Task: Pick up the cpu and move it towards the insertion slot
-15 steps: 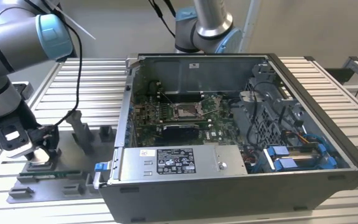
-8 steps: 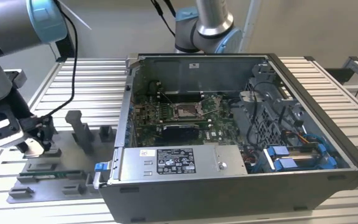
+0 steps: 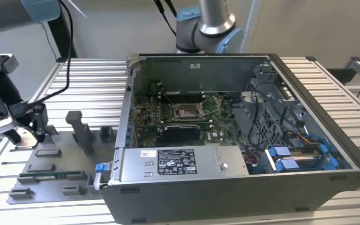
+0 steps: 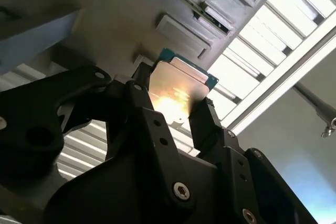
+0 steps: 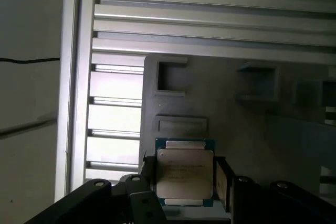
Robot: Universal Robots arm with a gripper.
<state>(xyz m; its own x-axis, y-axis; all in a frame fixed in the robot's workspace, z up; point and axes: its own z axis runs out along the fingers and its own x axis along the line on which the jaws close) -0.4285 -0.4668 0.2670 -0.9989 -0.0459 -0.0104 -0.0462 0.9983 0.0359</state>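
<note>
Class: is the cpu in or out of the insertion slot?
Out. The gripper holds the cpu over the fixture outside the case; the insertion slot is bare.

cpu: silvery square top, green rim, clamped at two opposite edges. insertion slot: silver frame, pale centre, well apart from cpu.

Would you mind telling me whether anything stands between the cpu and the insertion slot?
Yes: the case's side wall rises between the cpu, in the gripper over the tray, and the slot; a grey post also stands that way.
</note>
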